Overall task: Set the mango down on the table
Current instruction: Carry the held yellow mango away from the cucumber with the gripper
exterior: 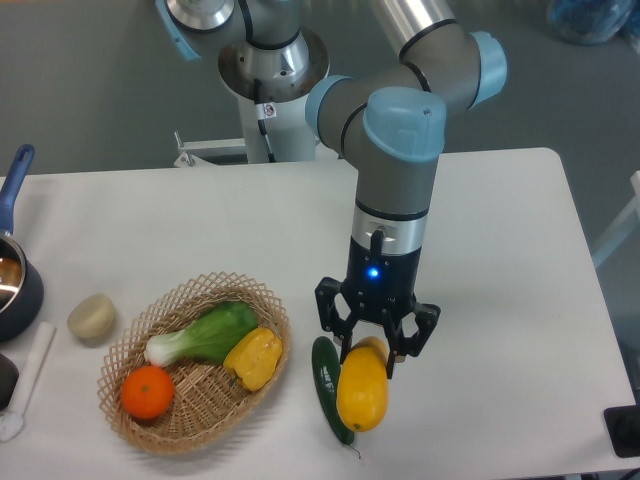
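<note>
Nearest the camera, the mango [362, 390] hangs upright in front of the table's [500, 260] near edge region, its upper end clasped between my fingers; its lower end is seen against the white surface, though I cannot tell whether it touches. My gripper [372, 345] is closed around the top of that fruit, black fingers on either side of it, with a blue light showing on the wrist above. To the mango's left lies a dark green cucumber [328, 390] on the tabletop, running lengthwise toward the camera. Further left stands a wicker basket [195, 440], holding a round orange citrus [147, 391] at its near left, a yellow bell pepper [253, 357] at its right, and a green leafy vegetable with a pale stalk [205, 335] across its middle. Outside the basket, to its left, a pale rounded item [91, 316] rests on the table. At the far left edge a dark pot with a blue handle [15, 270] is partly cut off by the frame, with a white utensil [25, 385] lying below it.
</note>
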### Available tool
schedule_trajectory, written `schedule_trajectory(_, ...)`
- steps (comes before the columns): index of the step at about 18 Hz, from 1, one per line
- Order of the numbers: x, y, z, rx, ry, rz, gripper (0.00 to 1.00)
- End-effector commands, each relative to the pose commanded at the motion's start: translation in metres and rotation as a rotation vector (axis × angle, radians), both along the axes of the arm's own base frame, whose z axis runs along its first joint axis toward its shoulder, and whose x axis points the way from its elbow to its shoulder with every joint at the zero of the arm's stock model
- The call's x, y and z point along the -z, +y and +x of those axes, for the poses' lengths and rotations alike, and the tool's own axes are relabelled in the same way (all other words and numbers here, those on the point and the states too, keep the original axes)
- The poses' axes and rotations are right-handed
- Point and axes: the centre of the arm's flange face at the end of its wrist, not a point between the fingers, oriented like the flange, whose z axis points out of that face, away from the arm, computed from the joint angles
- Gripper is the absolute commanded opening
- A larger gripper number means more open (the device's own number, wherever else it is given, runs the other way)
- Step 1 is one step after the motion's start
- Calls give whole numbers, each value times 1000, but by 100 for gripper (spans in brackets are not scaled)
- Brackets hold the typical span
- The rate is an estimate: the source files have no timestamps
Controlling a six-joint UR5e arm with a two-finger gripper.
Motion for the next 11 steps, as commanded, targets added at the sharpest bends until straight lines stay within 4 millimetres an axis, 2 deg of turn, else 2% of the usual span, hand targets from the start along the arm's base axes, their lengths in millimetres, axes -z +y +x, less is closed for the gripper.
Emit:
schedule_trajectory(6,4,-8,-8,-21,20,-32,34)
schedule_trajectory(11,20,-22,-19,-98,107,-188,34)
